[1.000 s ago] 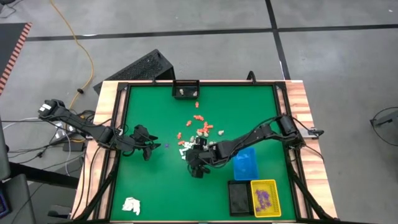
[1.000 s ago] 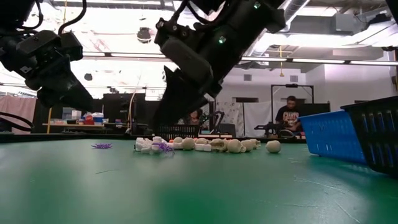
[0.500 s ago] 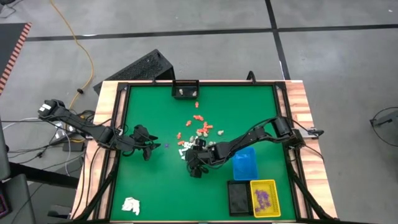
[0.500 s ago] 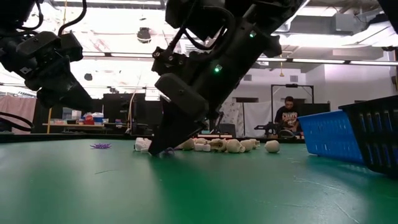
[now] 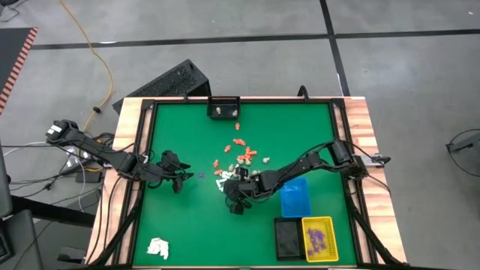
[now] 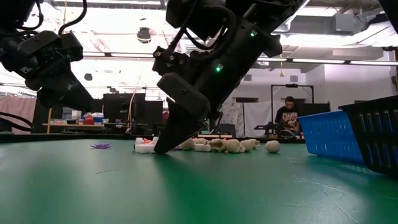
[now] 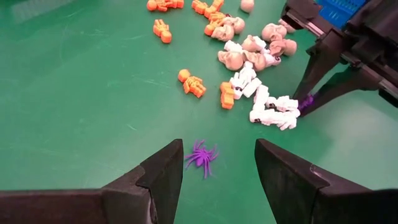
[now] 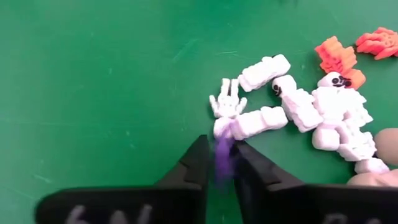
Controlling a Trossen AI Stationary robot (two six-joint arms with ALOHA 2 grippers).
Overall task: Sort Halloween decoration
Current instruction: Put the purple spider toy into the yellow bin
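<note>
Halloween decoration pile (image 5: 236,161) mid-mat; right fingers (image 8: 219,163) pinch a purple piece (image 8: 222,158); left fingers (image 7: 219,167) spread wide.

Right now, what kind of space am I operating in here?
Most likely a robotics lab or workshop. The green-topped table has a raised black frame and stands on a bare concrete floor marked with black tape lines. Beyond it, a person sits at a workstation in an open room under bright ceiling lights.

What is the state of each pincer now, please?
Left pincer: open, holding nothing, a purple spider on the mat between its fingers.
Right pincer: closed on a small purple piece beside the white skeletons.
</note>
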